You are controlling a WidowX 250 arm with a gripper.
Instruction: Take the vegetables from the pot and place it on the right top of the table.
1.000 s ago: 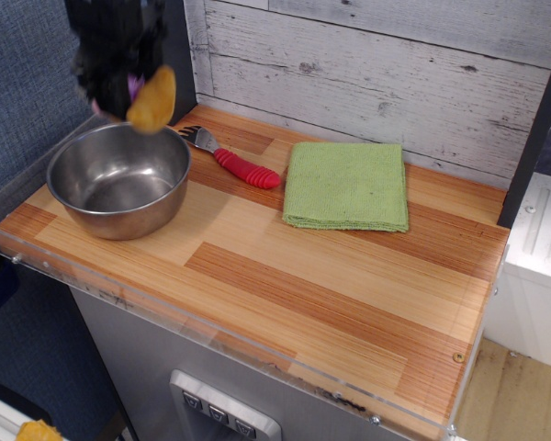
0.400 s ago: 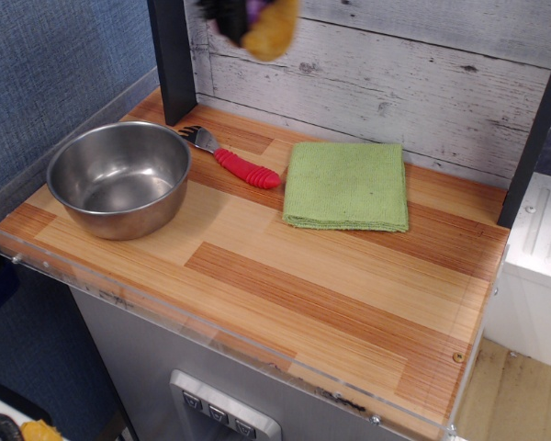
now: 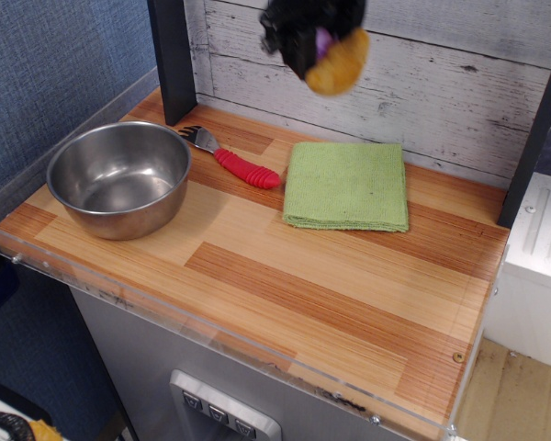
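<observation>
My black gripper [image 3: 317,41] is high at the top of the view, above the back of the table, and is shut on the vegetables [image 3: 337,61], a mustard-yellow piece with a purple bit showing at the fingers. They hang in the air in front of the white plank wall, above the far edge of the green cloth. The pot [image 3: 119,177], a shiny steel bowl, stands empty at the left end of the wooden table [image 3: 331,294].
A red-handled fork [image 3: 234,160] lies behind the pot to its right. A folded green cloth [image 3: 346,185] lies at the back middle. A dark post [image 3: 172,57] stands at the back left, another at the right edge. A clear acrylic lip runs along the front.
My gripper has carried the vegetables up out of the pot's area and rightward, from above the pot to above the green cloth's back edge. The pot stays empty.
</observation>
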